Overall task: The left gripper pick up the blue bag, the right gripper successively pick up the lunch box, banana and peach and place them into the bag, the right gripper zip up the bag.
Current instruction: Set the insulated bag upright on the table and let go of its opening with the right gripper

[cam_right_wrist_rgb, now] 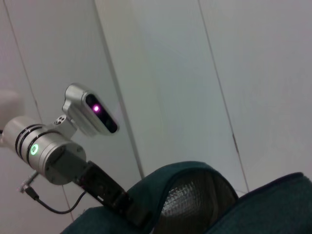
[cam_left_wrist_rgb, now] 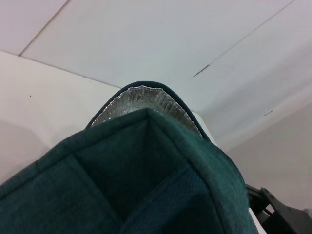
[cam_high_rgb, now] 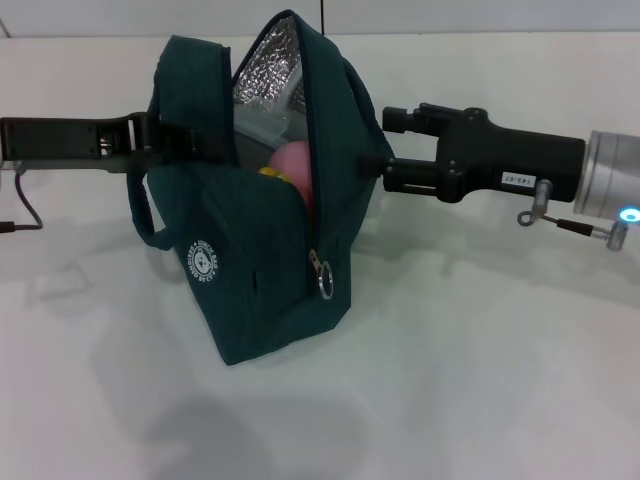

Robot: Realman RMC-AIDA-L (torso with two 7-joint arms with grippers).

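The large dark teal-blue fabric bag (cam_high_rgb: 270, 250) stood at the centre of the head view on the white surface (cam_high_rgb: 480, 380), its top gaping to show silver foil lining (cam_high_rgb: 268, 75), the round pink peach (cam_high_rgb: 293, 165) and a sliver of yellow banana (cam_high_rgb: 270, 172), with the ring zipper pull (cam_high_rgb: 325, 275) hanging low on its front seam. My left fingers (cam_high_rgb: 185, 140), reaching in from the left edge, were closed on the bag's left upper side. My right fingers (cam_high_rgb: 380, 150), coming from the right edge, met the bag's right rim, and they were wide open.
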